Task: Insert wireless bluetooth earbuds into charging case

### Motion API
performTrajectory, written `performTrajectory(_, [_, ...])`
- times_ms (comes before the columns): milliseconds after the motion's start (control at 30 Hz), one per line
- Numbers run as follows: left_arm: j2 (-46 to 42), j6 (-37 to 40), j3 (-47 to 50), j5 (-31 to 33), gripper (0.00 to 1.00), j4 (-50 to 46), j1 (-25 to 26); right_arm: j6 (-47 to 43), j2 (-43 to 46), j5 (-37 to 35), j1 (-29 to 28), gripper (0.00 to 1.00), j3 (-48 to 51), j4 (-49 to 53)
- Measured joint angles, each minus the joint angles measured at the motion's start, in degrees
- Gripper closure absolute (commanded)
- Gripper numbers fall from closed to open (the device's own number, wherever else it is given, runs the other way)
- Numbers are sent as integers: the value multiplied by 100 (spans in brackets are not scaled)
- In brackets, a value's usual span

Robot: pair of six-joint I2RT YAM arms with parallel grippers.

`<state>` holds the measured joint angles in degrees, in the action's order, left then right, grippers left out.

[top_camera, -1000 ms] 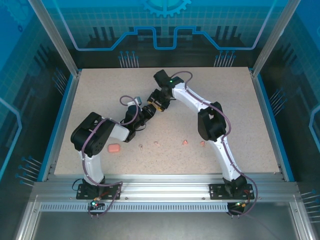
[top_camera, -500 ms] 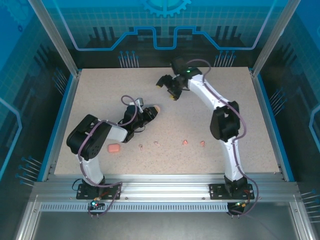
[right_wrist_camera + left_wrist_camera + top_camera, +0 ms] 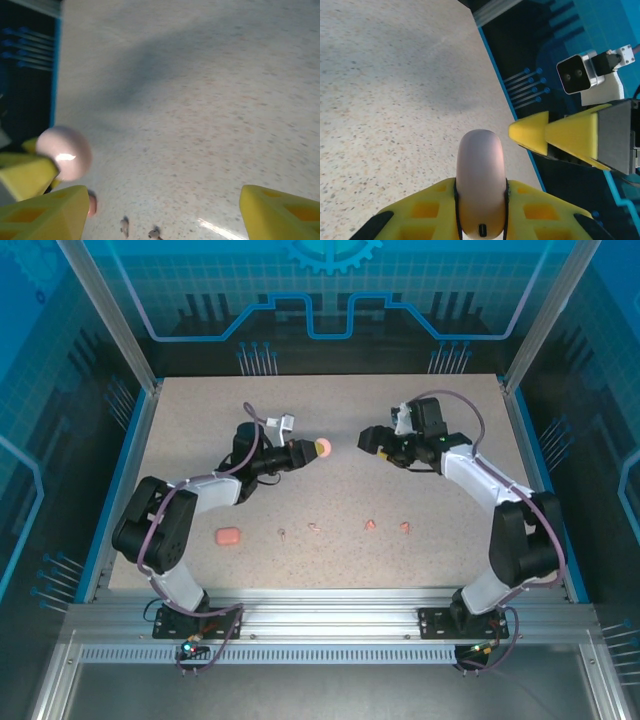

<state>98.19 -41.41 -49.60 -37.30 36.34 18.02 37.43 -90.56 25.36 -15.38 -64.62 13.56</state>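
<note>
**A slick case held in mid-air, and four earbuds waiting below**

The left fingers [image 3: 308, 450] are clamped tight on the round pink case [image 3: 323, 448], holding it up off the counter [image 3: 190, 420] around the middle, a little toward the far edge. In the left wrist view they grip the case by its rounded flanks, with its charging port facing the camera. The right fingers [image 3: 372, 440] are spread wide with nothing between them, and their tips sit well short of the case, with a clear gap between.

All four wireless bluetooth earbuds [image 3: 370, 524] lie loose in a row along the near edge, roughly central. The two paler ones are on the left and the two stronger pink ones on the right. The rounded-rectangular pink case [image 3: 228, 536] rests nearer the near left corner.

Watching from here, I see several risks:

- **The grip.** It is a pinch on a smooth, curved shell. If the right fingers nudge or lever the case, it could squirt out and drop onto the counter.
- **The lid.** It looks shut to me, though I can't be sure from these angles. If the right fingers go for the lid, pulling off-centre could twist the case in the left fingers' hold rather than open it.
- **The earbuds.** They are tiny, so a slightly misplaced pinch would likely flick one away or send it skidding toward the edge.
- **The pairing.** With two shades of earbud and two cases, one could easily end up in the wrong case.
</note>
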Motion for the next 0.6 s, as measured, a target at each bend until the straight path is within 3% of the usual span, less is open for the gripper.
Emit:
performTrajectory(267, [149,302,-518,-743,100,-638,-9,-476,-48,1078,-317,22,37,-918])
performTrajectory(600, [223,302,-553,-907,100,-756,-9,-629,-579,1215,-520,25,-326,-968])
